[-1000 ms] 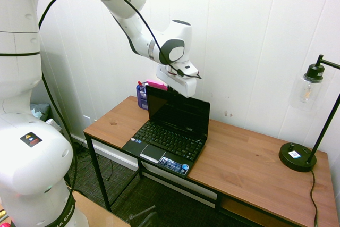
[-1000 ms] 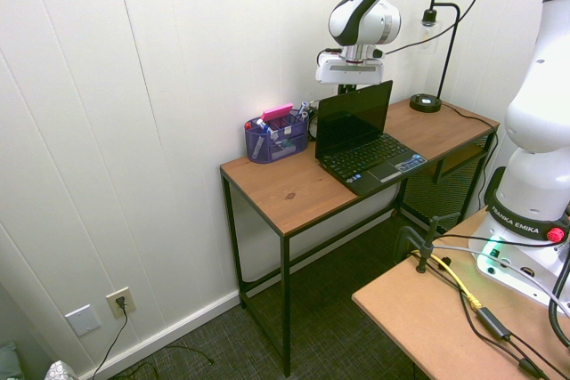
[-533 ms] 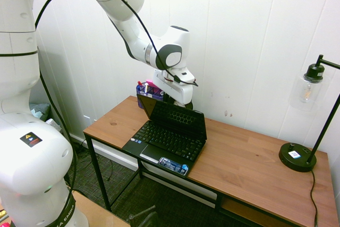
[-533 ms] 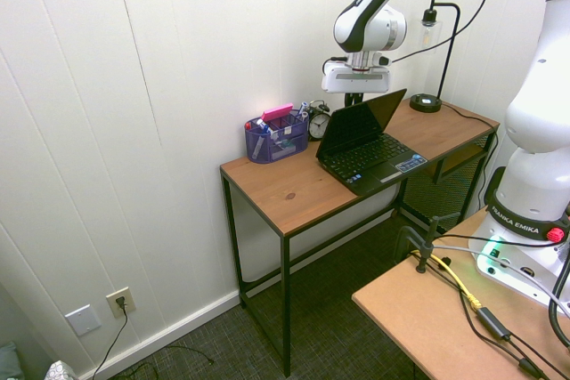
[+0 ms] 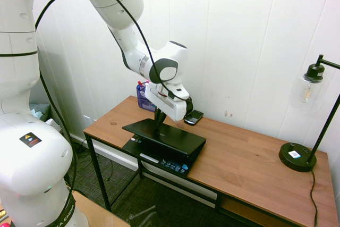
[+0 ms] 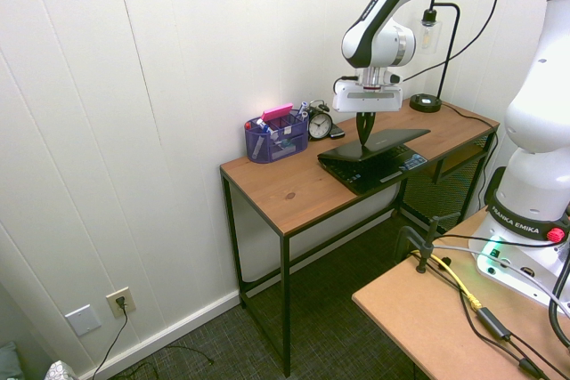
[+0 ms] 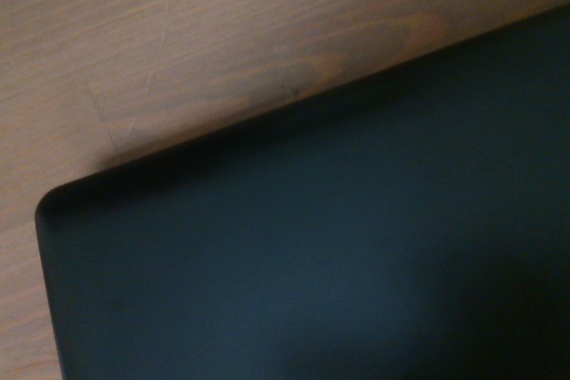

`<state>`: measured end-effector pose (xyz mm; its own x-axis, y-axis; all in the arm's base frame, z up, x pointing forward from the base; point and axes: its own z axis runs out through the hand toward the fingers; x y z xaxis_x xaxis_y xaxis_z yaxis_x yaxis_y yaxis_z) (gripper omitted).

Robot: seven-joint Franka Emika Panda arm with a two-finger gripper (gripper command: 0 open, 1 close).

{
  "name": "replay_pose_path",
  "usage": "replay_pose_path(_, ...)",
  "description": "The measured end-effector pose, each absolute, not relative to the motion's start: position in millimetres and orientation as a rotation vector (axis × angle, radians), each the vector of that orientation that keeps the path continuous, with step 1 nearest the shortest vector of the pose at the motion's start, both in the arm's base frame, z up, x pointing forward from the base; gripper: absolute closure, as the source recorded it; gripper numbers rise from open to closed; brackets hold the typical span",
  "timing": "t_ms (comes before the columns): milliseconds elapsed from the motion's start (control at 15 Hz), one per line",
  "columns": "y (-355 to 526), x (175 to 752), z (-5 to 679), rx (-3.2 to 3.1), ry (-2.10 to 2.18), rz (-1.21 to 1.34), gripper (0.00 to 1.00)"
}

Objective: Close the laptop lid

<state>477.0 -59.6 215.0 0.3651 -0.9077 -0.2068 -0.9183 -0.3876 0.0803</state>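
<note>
Wooden desk [image 5: 249, 155] carries everything, and the black netbook sits at its end nearer the arm. The laptop lid [image 5: 167, 134] is almost down: it lies nearly flat above the keyboard deck [image 5: 169, 164], with a wide wedge of gap at the front edge. The gripper [image 5: 158, 122] points steeply down with its fingers pressed together, holding nothing, the tips on the lid's matte back. A small black phone [image 5: 194, 117] lies at about 3 o'clock from the gripper in the first exterior view, near the wall. I judge the closing step is close to its end; the next move needs a gentle push straight down until the gap disappears, without sliding off.
</note>
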Motion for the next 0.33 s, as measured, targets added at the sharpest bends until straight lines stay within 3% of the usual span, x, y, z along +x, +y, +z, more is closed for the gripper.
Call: replay_pose_path(333,-61.9,472.8,179.5,-2.54,1.695,0.377,1.0)
